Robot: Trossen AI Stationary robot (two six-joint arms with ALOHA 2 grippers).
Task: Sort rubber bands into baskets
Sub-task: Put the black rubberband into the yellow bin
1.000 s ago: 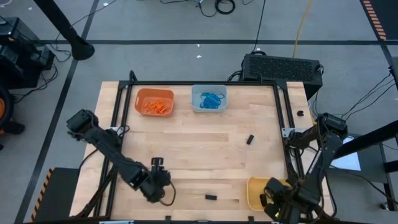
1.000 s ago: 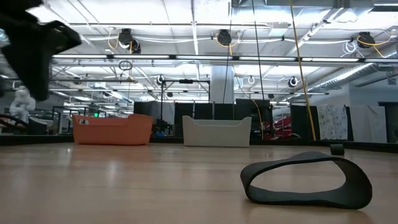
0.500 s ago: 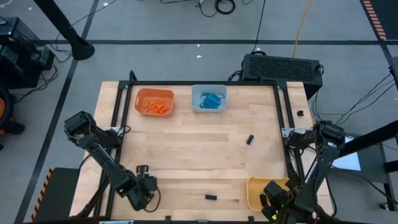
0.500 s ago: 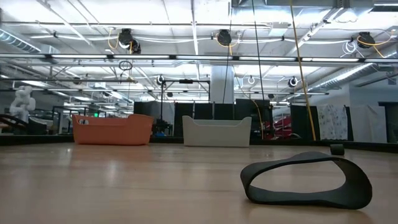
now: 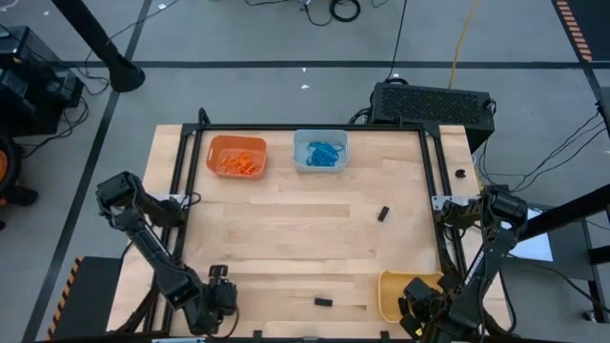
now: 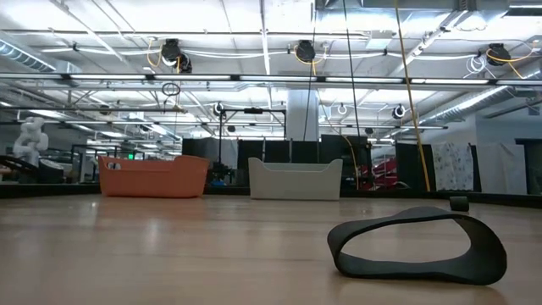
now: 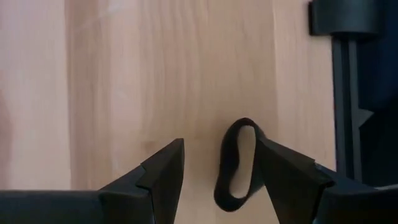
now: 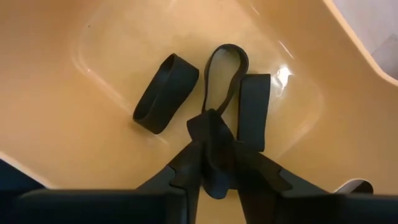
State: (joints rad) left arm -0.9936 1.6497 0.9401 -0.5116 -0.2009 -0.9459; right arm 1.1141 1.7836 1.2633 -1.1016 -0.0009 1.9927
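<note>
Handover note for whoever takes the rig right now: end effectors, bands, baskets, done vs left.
Left end effector: open, low over the table's near left edge, a black band between its fingers, not gripped.
Right end effector: over the yellow basket, a black band at its fingertips; grip unclear.
Done: orange bands in the orange basket, blue bands in the blue-grey basket, two black bands lying in the yellow one.
Left: loose black bands on the table.

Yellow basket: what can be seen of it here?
The yellow plastic basket, glossy with rounded corners, sits upright at the wooden table's near right corner. Two black rubber bands lie flat on its floor. The right gripper hangs over it, a third black band caught between its fingers.
</note>
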